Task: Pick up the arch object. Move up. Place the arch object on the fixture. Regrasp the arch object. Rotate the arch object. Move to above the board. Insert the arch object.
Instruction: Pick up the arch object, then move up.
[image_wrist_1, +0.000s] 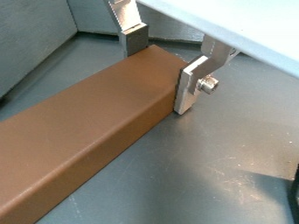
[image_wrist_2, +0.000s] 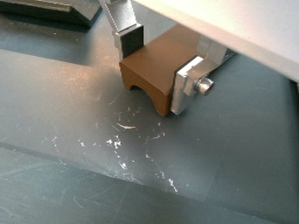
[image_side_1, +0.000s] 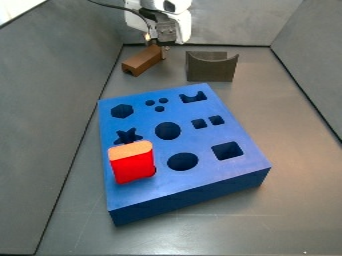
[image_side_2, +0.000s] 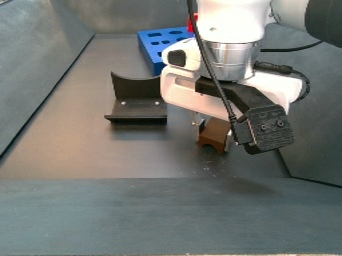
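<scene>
Fingers straddling the arch object's end

The gripper (image_wrist_1: 163, 59) brackets the arch object (image_wrist_1: 87, 118), clamped on it; an end grip could tilt it.

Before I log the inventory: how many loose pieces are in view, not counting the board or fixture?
2. The brown bar lies on the floor beyond the blue board, with the gripper straddling one end. The red cube stands on the board's near corner. Others may be hidden.
</scene>
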